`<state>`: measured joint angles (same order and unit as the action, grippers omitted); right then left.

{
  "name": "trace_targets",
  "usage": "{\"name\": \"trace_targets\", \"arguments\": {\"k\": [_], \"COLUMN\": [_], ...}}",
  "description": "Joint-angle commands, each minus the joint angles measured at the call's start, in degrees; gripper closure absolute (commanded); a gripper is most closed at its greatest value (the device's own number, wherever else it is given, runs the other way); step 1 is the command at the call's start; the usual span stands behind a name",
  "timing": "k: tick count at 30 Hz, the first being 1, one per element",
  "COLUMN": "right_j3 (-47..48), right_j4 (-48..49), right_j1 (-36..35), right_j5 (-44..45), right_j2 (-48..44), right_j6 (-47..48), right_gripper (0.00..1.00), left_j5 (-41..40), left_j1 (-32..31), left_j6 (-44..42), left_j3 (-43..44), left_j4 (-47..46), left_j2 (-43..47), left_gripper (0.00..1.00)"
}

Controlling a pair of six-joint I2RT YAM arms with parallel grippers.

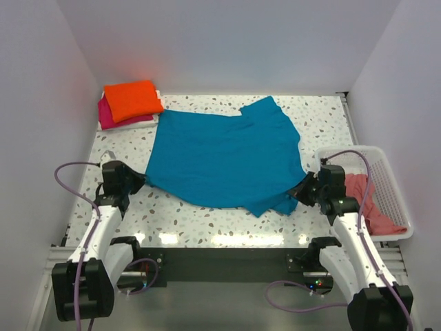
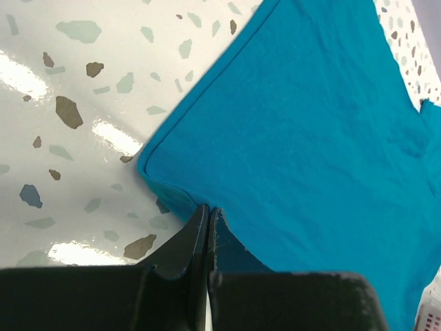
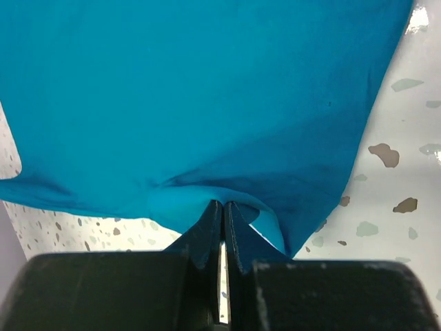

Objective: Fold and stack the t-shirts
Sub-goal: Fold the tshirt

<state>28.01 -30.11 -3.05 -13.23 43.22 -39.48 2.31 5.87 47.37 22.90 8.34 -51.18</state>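
A teal t-shirt (image 1: 224, 155) lies spread open across the middle of a speckled white tabletop (image 1: 324, 114), not yet folded. It is mostly flat, with a rumpled, doubled-over patch at its near right corner. The left claw (image 1: 140, 181) is clenched on the shirt's near left edge, close to the corner. The left wrist view shows its two fingers pressed together with teal cloth pinched between them. The right claw (image 1: 301, 192) is likewise clenched on the near right corner, where the cloth bunches into a small fold at the fingertips.

In the far left corner of the tabletop, an orange t-shirt (image 1: 132, 98) sits folded on top of a folded magenta t-shirt (image 1: 105, 116), a neat stack well apart from both claws. A salmon t-shirt (image 1: 368, 205) lies crumpled in a white mesh basket (image 1: 394, 181) at the right edge, just beside the right arm.

By my reckoning the task is about half done. Two shirts are stacked, the teal one is gripped at the start of its fold, and the salmon one is untouched. Little stands in the way. The stack lies just beside the teal shirt's far left corner, so a wide fold might brush it, and the basket crowds the right arm.
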Motion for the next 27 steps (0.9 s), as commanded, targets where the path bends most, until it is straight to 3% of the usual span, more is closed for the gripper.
{"name": "trace_targets", "arguments": {"k": [1, 16, 27], "right_j3": [4.24, 21.90, 28.06], "right_j4": [0.13, 9.45, 11.21], "right_j1": [0.15, 0.06, 0.15], "right_j5": [-0.74, 0.93, 3.39], "right_j2": [3.52, 30.94, 38.60], "right_j6": [0.01, 0.46, 0.11], "right_gripper": [1.00, 1.00, 1.00], "left_j5": [-0.82, -0.64, 1.03], "left_j1": [0.19, 0.11, 0.02], "left_j6": [-0.79, 0.61, 1.23], "left_j3": [1.35, 17.70, 25.71], "left_j4": [-0.34, -5.96, -7.37], "left_j2": [-2.07, -23.96, -34.16], "left_gripper": [1.00, 1.00, 1.00]}}
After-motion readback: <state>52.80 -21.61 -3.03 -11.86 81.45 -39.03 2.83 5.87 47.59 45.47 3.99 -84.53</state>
